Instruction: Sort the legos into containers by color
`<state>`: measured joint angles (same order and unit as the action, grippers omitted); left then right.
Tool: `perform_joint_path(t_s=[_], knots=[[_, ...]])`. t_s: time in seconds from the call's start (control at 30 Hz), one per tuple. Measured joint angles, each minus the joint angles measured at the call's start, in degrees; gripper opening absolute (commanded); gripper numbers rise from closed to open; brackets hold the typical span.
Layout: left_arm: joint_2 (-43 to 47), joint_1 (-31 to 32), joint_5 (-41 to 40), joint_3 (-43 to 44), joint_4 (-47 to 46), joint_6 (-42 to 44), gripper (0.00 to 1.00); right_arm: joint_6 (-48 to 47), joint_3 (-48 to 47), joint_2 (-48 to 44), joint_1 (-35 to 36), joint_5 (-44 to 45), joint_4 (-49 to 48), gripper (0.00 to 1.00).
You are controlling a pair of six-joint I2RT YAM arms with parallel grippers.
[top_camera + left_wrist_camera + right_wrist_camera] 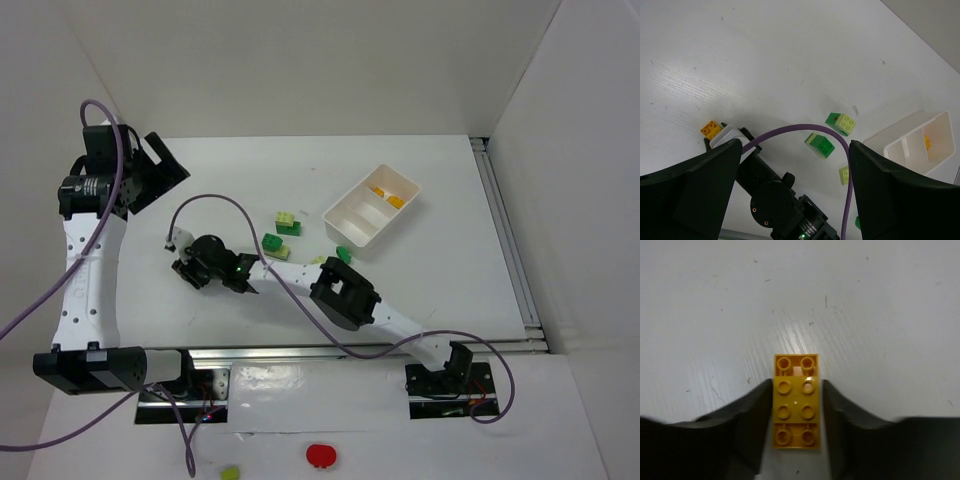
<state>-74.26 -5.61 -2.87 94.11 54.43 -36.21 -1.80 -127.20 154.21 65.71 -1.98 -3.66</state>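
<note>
Bases of the two arms sit at the near edge of the white counter (pixel 420 160), and a flat red round thing (pixel 321 456) and a small lime-green bit (pixel 230 472) lie nearer still, in front of them. From the right base, the right arm (pixel 345 295) stretches leftward low over the counter, trailing a purple cable (pixel 225 200). Its jaws are clamped on a small orange-yellow studded plastic brick (pixel 795 407), which sits studs-up on the counter left of centre with a dark finger (pixel 752 410) pressed to each long side. Just beyond, near the middle, lie loose bricks: a dark green brick (pixel 273 244) touching a pale lime-green brick (pixel 281 254), a dark green and lime pair (pixel 288 223) a little farther back, and another small green brick (pixel 343 252) just beside the near corner of the tray. That small white rectangular plastic tray (pixel 340 222) lies at an angle right of centre, its two compartments side by side. Two orange-yellow bricks (pixel 396 201) rest in its farther compartment. At the far left, the left arm (pixel 85 270) rises tall, and its jaws stand wide apart, well above the counter.
</note>
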Motion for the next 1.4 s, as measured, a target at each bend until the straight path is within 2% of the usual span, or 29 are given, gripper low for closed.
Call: perform_joint_path(t_s=[0.17, 0.27, 0.37, 0.5, 0.63, 0.77, 0.9, 1.03, 1.17, 1.27, 1.4], knots=[[0.48, 0.0, 0.17, -0.74, 0.07, 0.0, 0.97, 0.81, 0.0, -0.07, 0.04, 1.44, 0.31, 0.19], [0.74, 0.0, 0.17, -0.74, 0.04, 0.0, 0.97, 0.85, 1.31, -1.22, 0.15, 2.78, 1.03, 0.16], [0.72, 0.0, 0.07, -0.74, 0.02, 0.04, 0.97, 1.38, 6.8, -5.95, 0.13, 3.65, 2.93, 0.16], [0.66, 0.0, -1.01, -0.7, 0.02, 0.13, 0.97, 4.04, 19.12, -18.12, -1.16, 2.25, 3.5, 0.16], [0.5, 0.0, -1.7, -0.57, 0.02, 0.15, 0.97, 7.56, 34.82, -36.28, -5.99, 0.61, 2.23, 0.16], [0.44, 0.0, -1.68, -0.59, 0.0, 0.15, 0.97, 11.76, 44.54, -52.81, -16.17, 4.44, 1.27, 0.16], [0.09, 0.0, -0.94, -0.92, -0.22, 0.24, 0.97, 16.04, 49.37, -61.18, -27.5, 12.31, 2.64, 0.16], [-0.61, 0.0, 1.6, -2.51, -1.29, 1.31, 0.97, 19.98, 51.49, -61.2, -38.62, 15.74, 6.05, 0.2], [-2.89, 0.07, 5.29, -4.44, -2.34, 2.67, 0.97, 22.01, 51.39, -56.17, -47.23, 16.83, 9.7, 0.2], [-4.57, 0.17, 6.73, -5.7, -2.4, 3.19, 0.97, 22.43, 50.62, -51.74, -49.07, 17.86, 11.89, 0.21], [-5.33, 0.22, 8.0, -7.23, -2.4, 3.74, 0.97, 22.58, 48.59, -46.9, -49.94, 17.99, 13.9, 0.33]])
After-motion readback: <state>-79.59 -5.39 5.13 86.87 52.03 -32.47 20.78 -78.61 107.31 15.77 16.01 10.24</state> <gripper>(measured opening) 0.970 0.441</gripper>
